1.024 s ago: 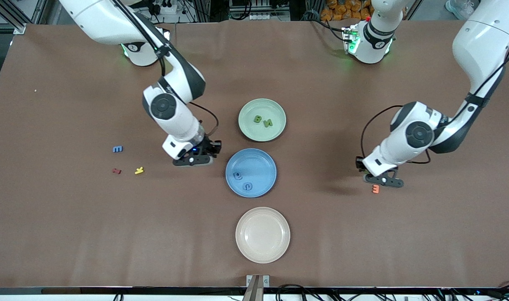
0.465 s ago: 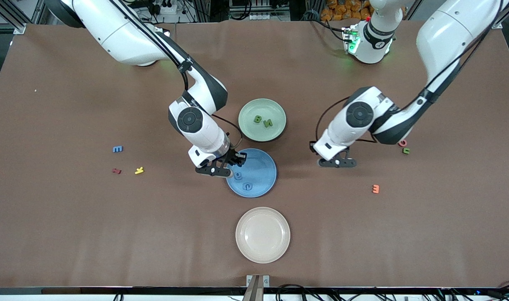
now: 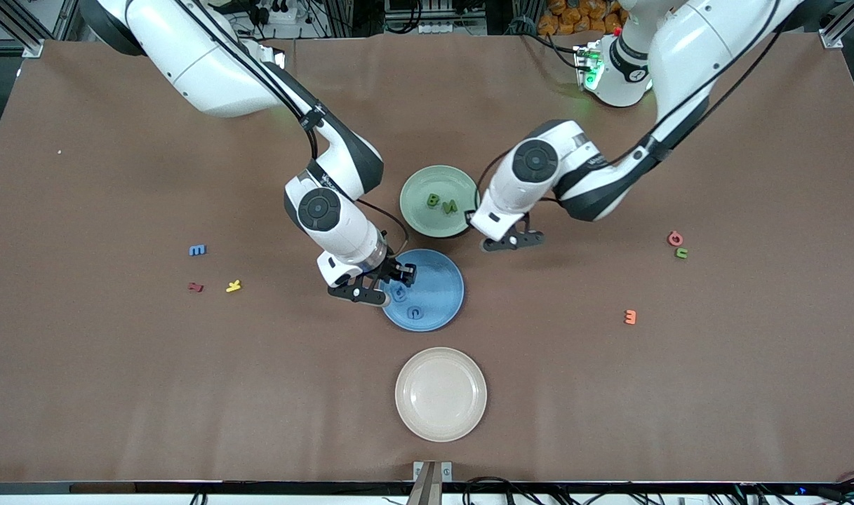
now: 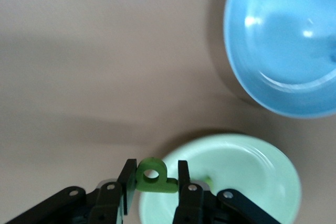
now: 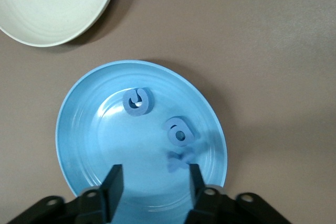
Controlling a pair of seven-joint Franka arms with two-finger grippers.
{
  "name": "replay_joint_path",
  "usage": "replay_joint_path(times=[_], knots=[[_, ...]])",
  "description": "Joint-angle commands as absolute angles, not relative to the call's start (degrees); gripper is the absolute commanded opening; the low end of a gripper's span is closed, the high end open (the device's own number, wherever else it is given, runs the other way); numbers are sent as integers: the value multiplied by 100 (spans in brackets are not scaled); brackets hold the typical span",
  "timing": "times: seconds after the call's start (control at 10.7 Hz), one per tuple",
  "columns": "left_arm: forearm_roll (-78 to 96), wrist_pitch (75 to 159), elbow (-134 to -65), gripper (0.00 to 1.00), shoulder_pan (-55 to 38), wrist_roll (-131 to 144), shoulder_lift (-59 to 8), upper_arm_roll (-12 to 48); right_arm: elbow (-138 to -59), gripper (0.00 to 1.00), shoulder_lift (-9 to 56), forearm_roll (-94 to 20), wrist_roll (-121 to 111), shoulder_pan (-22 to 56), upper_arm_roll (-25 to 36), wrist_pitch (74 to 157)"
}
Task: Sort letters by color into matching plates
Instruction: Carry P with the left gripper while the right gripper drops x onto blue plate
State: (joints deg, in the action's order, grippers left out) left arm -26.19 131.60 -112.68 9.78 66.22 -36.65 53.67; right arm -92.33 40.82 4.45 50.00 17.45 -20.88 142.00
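A: Front view? You've got right gripper (image 3: 391, 284) over blue plate (image 3: 437, 308), left gripper (image 3: 512, 240) beside green plate (image 3: 419, 210).

B: Left wrist: fingers (image 4: 128, 182) pinching green letter (image 4: 153, 176) at the rim, for dropping. Right wrist: fingers (image 5: 112, 182) wide, blue letter (image 5: 180, 160) loose between them.

Under the right claw (image 3: 379, 286): a plate (image 3: 441, 308) holding three letters (image 5: 180, 130), one just below the fingertips. Beside the left claw (image 3: 507, 239): a second plate (image 3: 416, 210) with two letters (image 3: 442, 203), lying farther from the front camera than the first. Gripped in the left claw: one letter (image 4: 153, 176), over that plate's rim. Nearest the camera on the counter (image 3: 118, 393), well apart from both claws: a third plate (image 3: 441, 394).
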Motion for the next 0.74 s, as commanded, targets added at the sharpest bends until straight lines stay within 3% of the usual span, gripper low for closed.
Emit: replay_joint_path(times=[0.0,0.37,0.56,0.65], knots=[[-2198,13052,-10996,0,389,7346,-3805,5326,-9070,100,4114,597,4662,1723,-1970,13871],[-2145,13183,-10969,0,-717,8093,-3920,4793,-9176,100,3789,598,4457,1355,-1732,13388],[-2136,13271,-10829,0,-1141,8366,-3929,4554,-9220,100,3377,589,3957,899,-1460,12695],[-2101,13271,-10819,6,-1151,8367,-3929,4544,-9211,100,3227,606,3929,705,-1302,12509]])
